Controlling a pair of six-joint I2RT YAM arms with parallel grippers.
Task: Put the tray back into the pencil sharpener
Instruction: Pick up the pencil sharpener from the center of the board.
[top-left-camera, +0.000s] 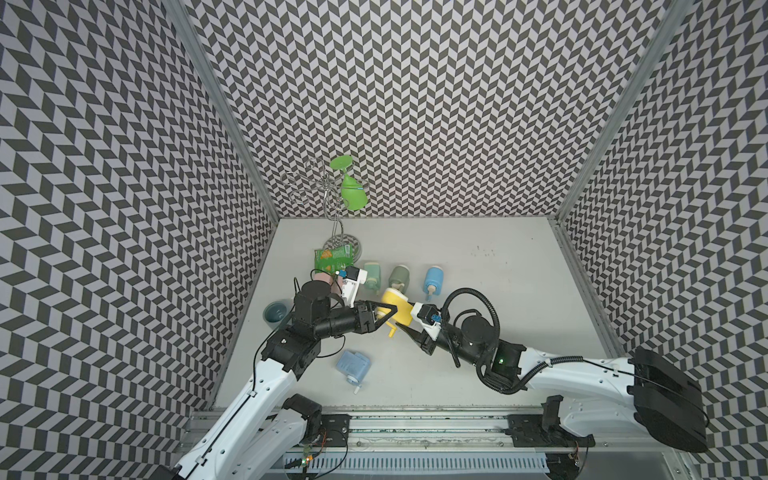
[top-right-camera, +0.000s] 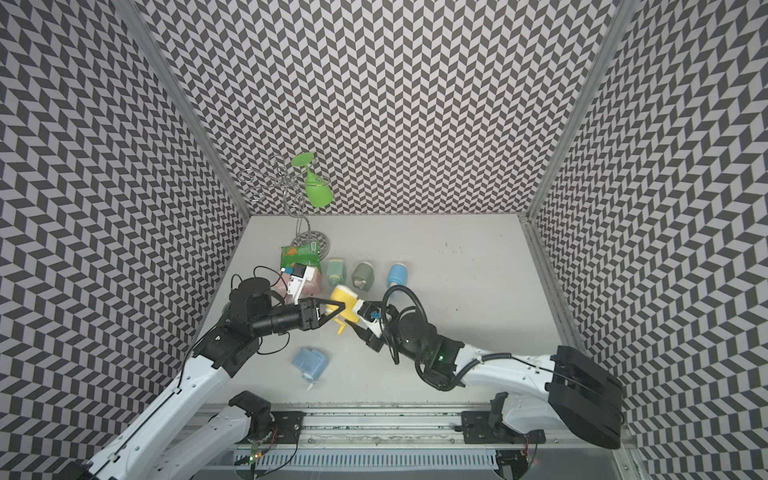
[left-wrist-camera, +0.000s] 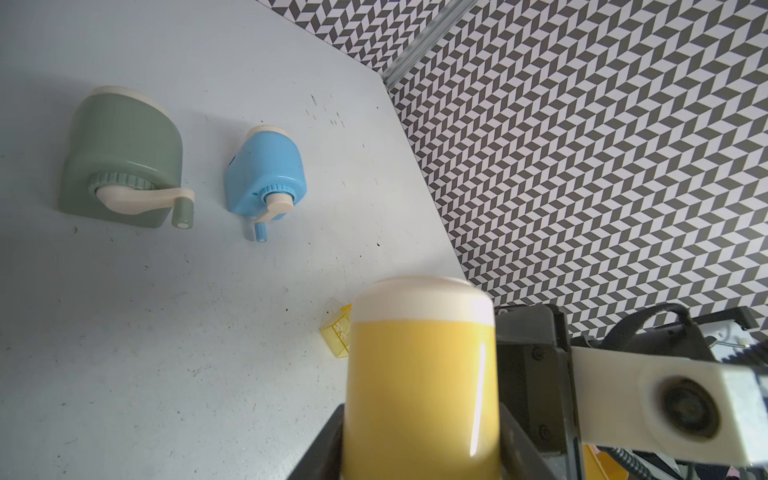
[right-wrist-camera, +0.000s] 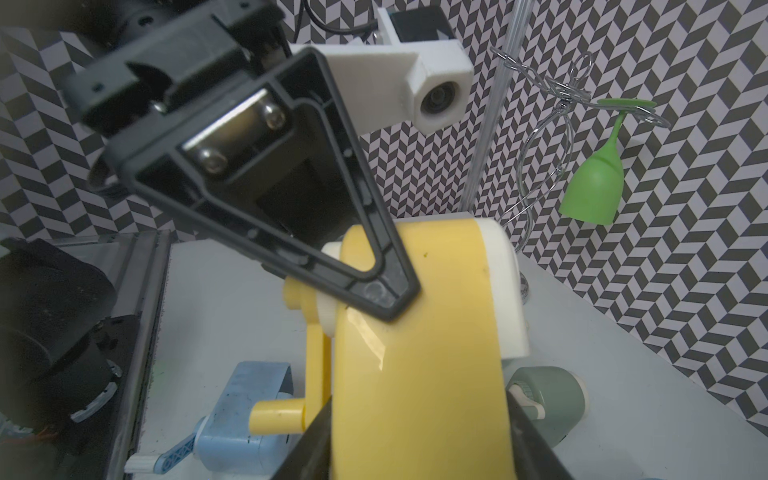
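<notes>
The tray (left-wrist-camera: 336, 337) lies on the table (left-wrist-camera: 166, 332), just beside the pencil sharpener (left-wrist-camera: 419, 374).

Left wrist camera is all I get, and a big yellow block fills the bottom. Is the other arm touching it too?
Observer: Yes, the right fingers clamp that yellow pencil sharpener.
Operator: Does it have a handle?
Observer: Yes, a yellow crank on the end your camera cannot see.
Operator: Any more besides the green sharpener and blue sharpener?
Observer: A pale blue sharpener sits alone, nearer the front than the others.
</notes>
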